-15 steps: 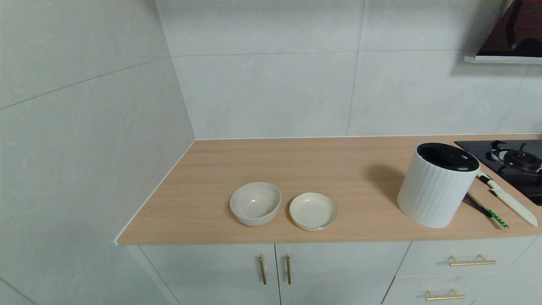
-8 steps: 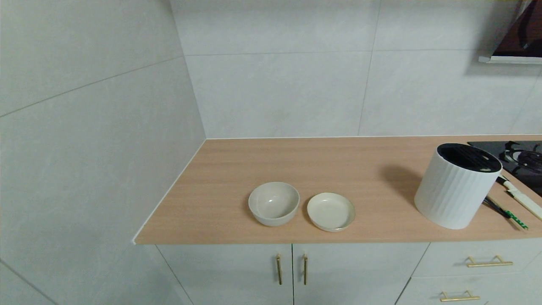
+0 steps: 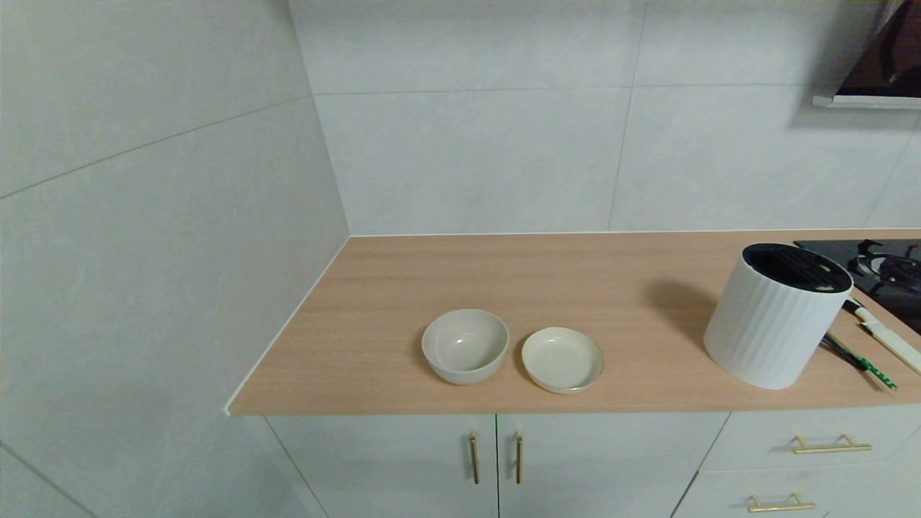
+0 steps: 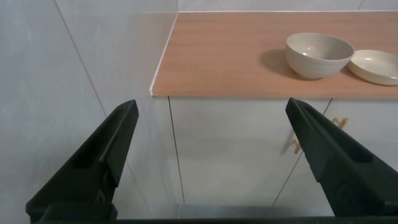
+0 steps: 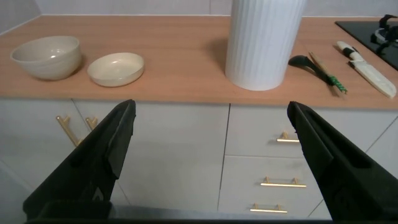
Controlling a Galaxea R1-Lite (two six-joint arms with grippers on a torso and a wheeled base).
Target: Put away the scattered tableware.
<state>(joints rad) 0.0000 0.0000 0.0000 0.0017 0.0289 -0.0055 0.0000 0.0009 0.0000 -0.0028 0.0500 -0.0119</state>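
Tabletop (image 3: 575,280) carries ribbed holder (image 3: 773,327) at right. Bowl (image 3: 465,347) and dish (image 3: 562,359) sit just beside each other, left of it. Knife (image 3: 891,339) and chopsticks (image 3: 862,361) lie right of holder, long axes slanting toward front edge. Left claw (image 4: 211,111) and right claw (image 5: 211,111) both gape empty, below tabletop level; left nearer bowl, right nearer utensils.

Greyish beige on the bowl (image 3: 465,345), paler cream on the dish (image 3: 563,358). White with vertical ribs, black on top, for the holder (image 3: 773,331). Brown wood grain across the desk (image 3: 504,277). Green-patterned ends on the chopsticks (image 3: 867,365); gold on the cabinet handles (image 3: 473,457).
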